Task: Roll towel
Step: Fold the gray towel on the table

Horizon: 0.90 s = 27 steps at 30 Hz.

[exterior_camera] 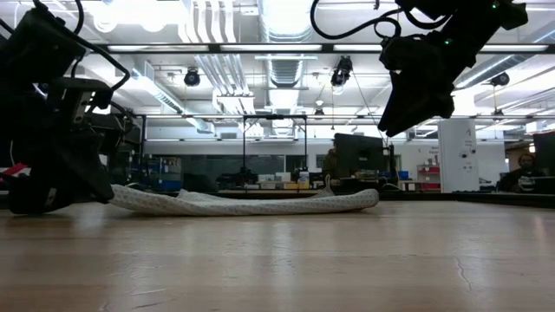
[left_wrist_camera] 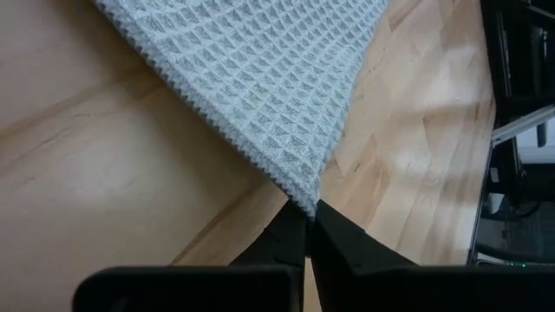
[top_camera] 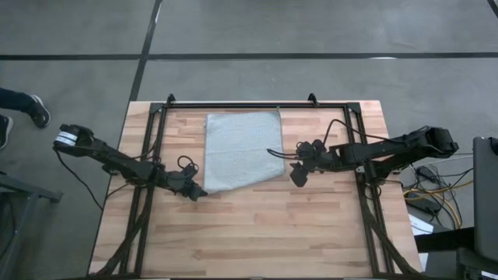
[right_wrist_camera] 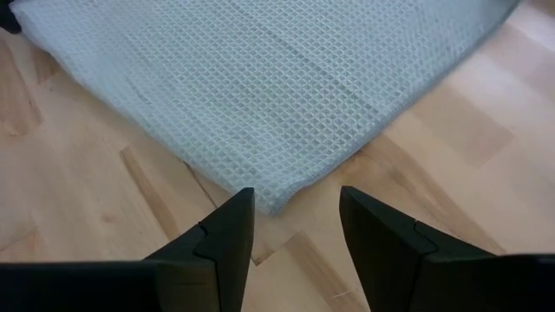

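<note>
Left end effector (left_wrist_camera: 305, 227): fingers clenched on the nearest corner of the towel (left_wrist_camera: 260, 78), as its own wrist view shows; the waffle-weave cloth spreads away from the fingertips across the wooden bench (left_wrist_camera: 113, 173). The high view shows only that this end effector (top_camera: 194, 192) sits at the towel's (top_camera: 241, 149) near-left corner; the pinch itself cannot be made out from above.

Right end effector (right_wrist_camera: 295, 227): fingers released, with a clear gap between them, holding nothing. In its wrist view the towel's (right_wrist_camera: 260, 87) other near corner lies just beyond and between the fingertips, apart from them. The low view adds what the others do not: this end effector (exterior_camera: 416, 104) hangs well above the bench (exterior_camera: 277, 260), while the left end effector (exterior_camera: 52, 182) is down at the surface, beside the towel's (exterior_camera: 251, 204) edge. The cloth there lies as a low, nearly flat strip.

From above, the towel lies flat and unrolled between the two end effectors and beyond them, its far edge close to the bench's (top_camera: 233, 233) far rim, its near edge skewed toward the left end effector. The right end effector (top_camera: 299, 176) sits just beside the towel's near-right corner.

No brand, label or legible writing is visible in any view.

A person's shoe (top_camera: 37, 110) shows on the floor beyond the bench's left side, in the high view only.
</note>
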Motion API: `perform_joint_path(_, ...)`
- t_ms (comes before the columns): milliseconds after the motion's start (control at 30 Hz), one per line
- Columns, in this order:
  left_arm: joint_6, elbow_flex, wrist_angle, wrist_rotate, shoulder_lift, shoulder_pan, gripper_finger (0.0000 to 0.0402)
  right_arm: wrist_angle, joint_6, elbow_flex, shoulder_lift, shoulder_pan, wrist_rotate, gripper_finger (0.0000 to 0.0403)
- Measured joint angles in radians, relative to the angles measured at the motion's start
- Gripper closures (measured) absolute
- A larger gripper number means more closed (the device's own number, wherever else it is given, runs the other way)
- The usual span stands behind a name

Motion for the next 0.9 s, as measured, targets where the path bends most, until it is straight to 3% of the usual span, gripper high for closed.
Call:
perform_joint_path(167, -0.008, 0.0, -0.002, -0.001, 0.0, 0.0, 0.0397, 0.003, -0.146, 0.0, 0.0, 0.0, 0.002, 0.0234)
perform_joint_path(900, -0.061, 0.0, -0.002, -0.034, 0.0, 0.0, 0.0396, 0.002, -0.148, 0.0, 0.0, 0.0, -0.001, 0.0234)
